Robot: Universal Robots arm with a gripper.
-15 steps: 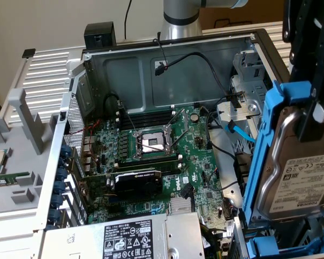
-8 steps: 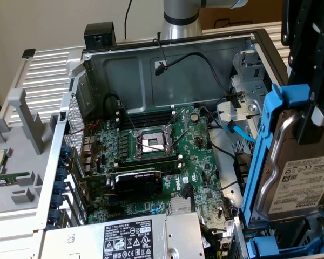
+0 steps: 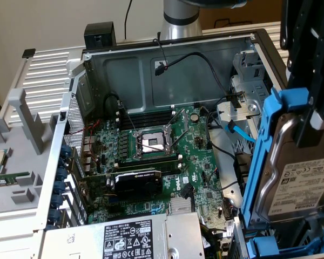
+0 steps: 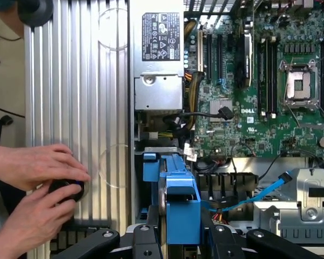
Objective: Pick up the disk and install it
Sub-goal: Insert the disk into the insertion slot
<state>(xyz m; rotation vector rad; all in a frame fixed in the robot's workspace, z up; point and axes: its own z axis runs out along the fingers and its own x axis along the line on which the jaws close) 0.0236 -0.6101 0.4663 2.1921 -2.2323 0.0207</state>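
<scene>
The disk (image 3: 302, 189) is a silver drive with a white Toshiba label, clipped in a bright blue frame (image 3: 259, 162). It hangs upright over the case's corner at the exterior view's right. My gripper (image 3: 313, 137) comes down from above, and its black fingers (image 3: 309, 127) are shut on the drive's upper part. In the wrist view the disk (image 4: 179, 208) stands edge-on between the two black fingers (image 4: 144, 240) of my gripper (image 4: 179, 240), above the drive bay area of the case.
The open computer case holds a green motherboard (image 3: 162, 156), a silver power-supply box (image 3: 135, 237) and a loose blue cable (image 3: 240, 135). Another blue tray (image 3: 281, 247) sits below the disk. A person's hands (image 4: 38, 183) grip a black knob (image 4: 67, 190) on the ribbed metal surface (image 4: 75, 97).
</scene>
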